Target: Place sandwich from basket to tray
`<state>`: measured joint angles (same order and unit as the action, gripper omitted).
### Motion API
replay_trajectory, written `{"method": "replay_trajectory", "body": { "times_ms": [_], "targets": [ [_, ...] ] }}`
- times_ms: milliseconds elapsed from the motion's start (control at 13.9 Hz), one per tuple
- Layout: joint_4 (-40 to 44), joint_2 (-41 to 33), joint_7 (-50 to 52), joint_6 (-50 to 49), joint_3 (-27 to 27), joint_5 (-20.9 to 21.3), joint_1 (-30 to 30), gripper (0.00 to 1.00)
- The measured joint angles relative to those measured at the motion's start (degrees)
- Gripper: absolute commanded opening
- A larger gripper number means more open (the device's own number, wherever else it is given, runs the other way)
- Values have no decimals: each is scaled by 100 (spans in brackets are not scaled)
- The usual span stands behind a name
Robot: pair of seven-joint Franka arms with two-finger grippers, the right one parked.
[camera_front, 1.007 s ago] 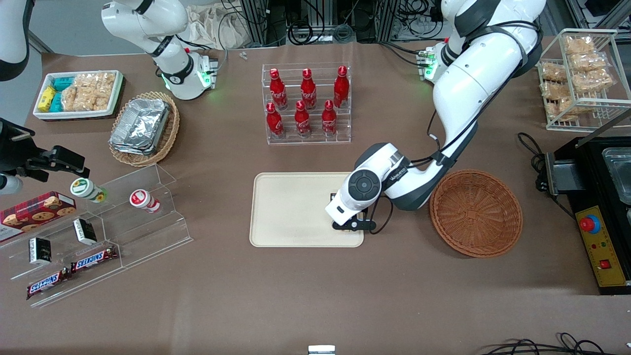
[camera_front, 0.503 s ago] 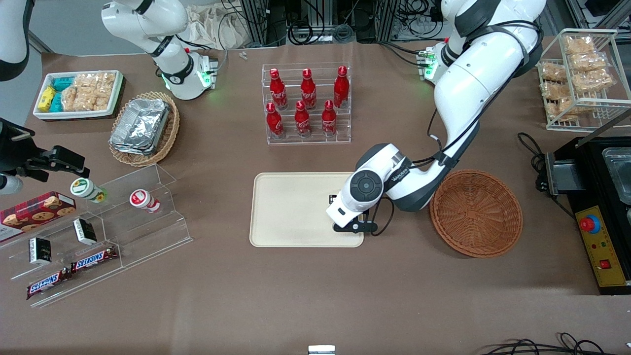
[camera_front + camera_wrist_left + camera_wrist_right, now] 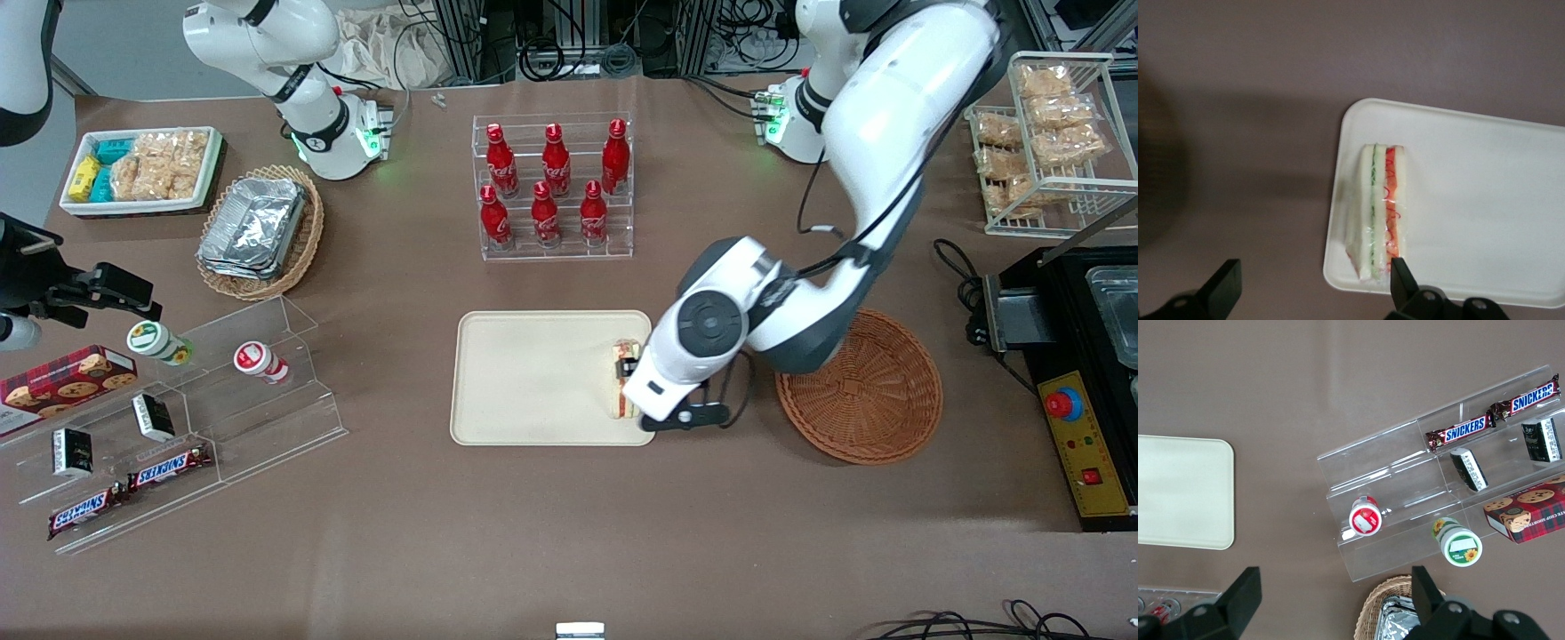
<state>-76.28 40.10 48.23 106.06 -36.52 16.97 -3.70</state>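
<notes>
The sandwich [image 3: 624, 380] lies on its side on the cream tray [image 3: 533, 378], at the tray's end nearest the reddish-brown basket [image 3: 880, 400]. In the left wrist view the sandwich [image 3: 1381, 207] shows its green and red-orange layers near the tray's corner [image 3: 1485, 213]. My left gripper [image 3: 677, 414] hangs above the tray's edge beside the basket, raised off the sandwich. It is open [image 3: 1315, 277] and holds nothing; one finger [image 3: 1403, 283] is over the sandwich's tip and the other [image 3: 1225, 290] is over bare table. The basket holds nothing.
A clear rack of red bottles [image 3: 553, 188] stands farther from the camera than the tray. A tan basket of foil containers [image 3: 258, 229] and a clear snack shelf [image 3: 178, 418] lie toward the parked arm's end. A black appliance [image 3: 1080, 382] stands toward the working arm's end.
My gripper has let go of the sandwich, risen and shifted toward the basket. The sandwich, hidden under the hand before, now lies uncovered on the tray.
</notes>
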Motion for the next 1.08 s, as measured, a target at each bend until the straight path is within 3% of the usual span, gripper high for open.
{"method": "replay_trajectory", "body": {
  "times_ms": [359, 719, 1078],
  "targets": [
    [4, -1112, -236, -779, 9, -620, 779, 100],
    [-122, -1743, -1661, -1579, 35, -908, 1795, 100],
    [-1072, -2619, -2681, -1400, 442, -972, 1814, 100]
  ]
}}
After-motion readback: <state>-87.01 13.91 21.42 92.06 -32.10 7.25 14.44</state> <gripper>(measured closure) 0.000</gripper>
